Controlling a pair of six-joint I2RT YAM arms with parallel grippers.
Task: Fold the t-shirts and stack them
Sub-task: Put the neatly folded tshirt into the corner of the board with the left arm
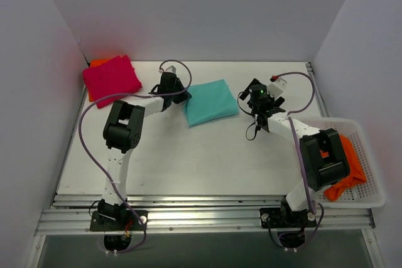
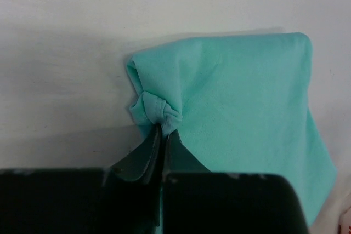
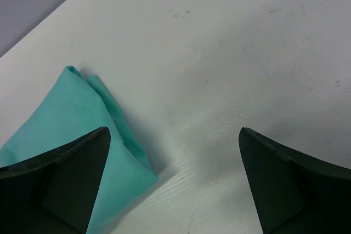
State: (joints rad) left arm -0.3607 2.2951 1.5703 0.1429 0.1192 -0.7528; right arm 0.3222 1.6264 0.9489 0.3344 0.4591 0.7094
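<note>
My left gripper [image 2: 162,135] is pressed together, pinching a small bunched knot of cloth at the corner of the teal shirt [image 2: 241,97]. The rest of that folded shirt lies flat on the table [image 1: 188,155], spreading away from my fingertips, ahead and to the right. My right gripper [image 3: 173,135] is spread wide and holds nothing. Bare table shows between its fingers, and the teal shirt's corner sits there too, beside its left finger, apart from it.

The dark body of my left gripper blocks the near edge of the shirt, so I cannot see how much cloth runs under it. The right wrist view cuts the shirt off at the frame's edge, and the left finger covers part of it. From above, my left fingertips are hard to pick out against the arm.

To the left of my left gripper, in the far corner, lies a folded pink shirt [image 1: 112,75] with a strip of orange cloth [image 1: 95,63] showing under its far edge. To the right of my right gripper, a white basket [image 1: 377,200] holds a crumpled orange shirt [image 1: 349,169], partly hidden by my right arm.

The table is white, faintly scuffed, with metal rails along its near edge. Plain pale walls close it in on three sides.
</note>
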